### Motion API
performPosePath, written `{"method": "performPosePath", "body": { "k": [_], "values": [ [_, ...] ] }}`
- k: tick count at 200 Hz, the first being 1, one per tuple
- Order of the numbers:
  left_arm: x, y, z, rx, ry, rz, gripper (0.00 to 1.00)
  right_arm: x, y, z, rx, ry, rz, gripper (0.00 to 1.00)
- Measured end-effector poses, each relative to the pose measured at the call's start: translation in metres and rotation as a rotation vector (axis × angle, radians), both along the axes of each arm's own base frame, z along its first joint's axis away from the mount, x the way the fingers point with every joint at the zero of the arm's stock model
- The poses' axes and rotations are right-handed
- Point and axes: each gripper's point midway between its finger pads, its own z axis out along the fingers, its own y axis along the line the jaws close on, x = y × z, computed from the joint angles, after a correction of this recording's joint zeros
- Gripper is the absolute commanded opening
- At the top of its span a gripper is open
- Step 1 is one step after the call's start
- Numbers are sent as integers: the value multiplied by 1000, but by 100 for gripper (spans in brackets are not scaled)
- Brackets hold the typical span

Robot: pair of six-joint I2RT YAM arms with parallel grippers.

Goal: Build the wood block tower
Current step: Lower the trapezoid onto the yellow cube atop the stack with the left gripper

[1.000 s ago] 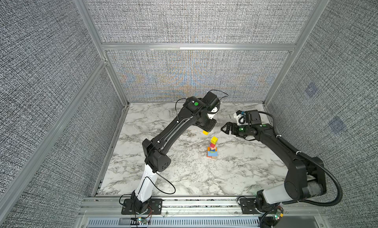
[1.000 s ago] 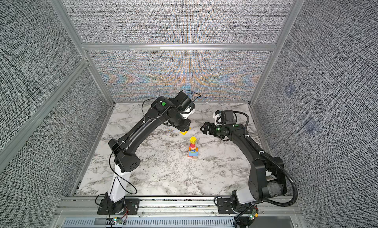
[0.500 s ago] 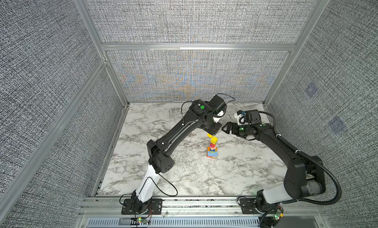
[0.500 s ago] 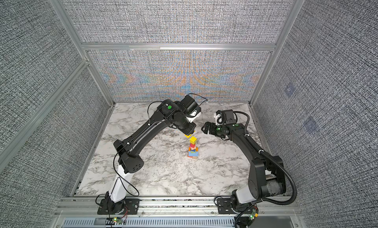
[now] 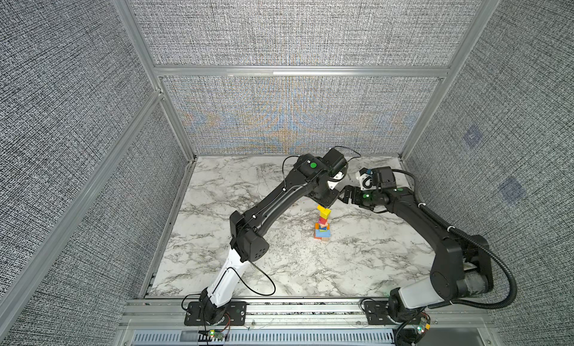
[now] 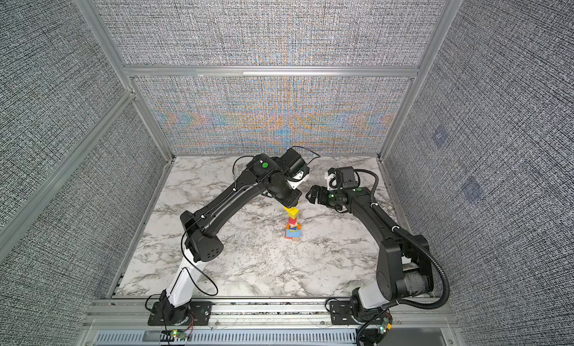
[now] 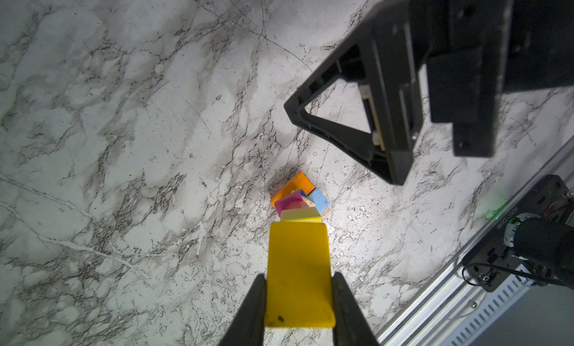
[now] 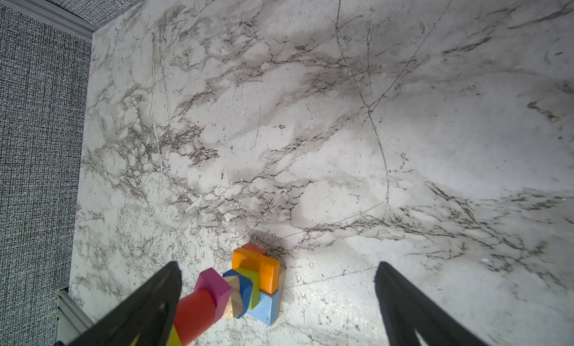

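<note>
open marble table (image 5: 341, 266) surrounds the tower (image 5: 323, 228); left gripper (image 7: 299, 277) clamps a yellow block (image 7: 296, 257), right gripper (image 8: 278, 266) spread apart.

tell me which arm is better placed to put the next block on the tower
Left. The left gripper is shut on a yellow block right over the top of the tower. The right gripper is open and empty, off to the side.
</note>
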Motion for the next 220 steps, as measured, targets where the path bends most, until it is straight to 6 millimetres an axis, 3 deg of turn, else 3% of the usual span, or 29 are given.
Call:
{"method": "performPosePath", "body": {
  "k": [86, 220],
  "values": [
    [-1, -5, -17, 26, 26, -15, 26, 0, 0, -2, -1, 5, 0, 99],
    [4, -5, -22, 40, 10, -18, 27, 0, 0, -2, 0, 7, 0, 99]
  ]
}}
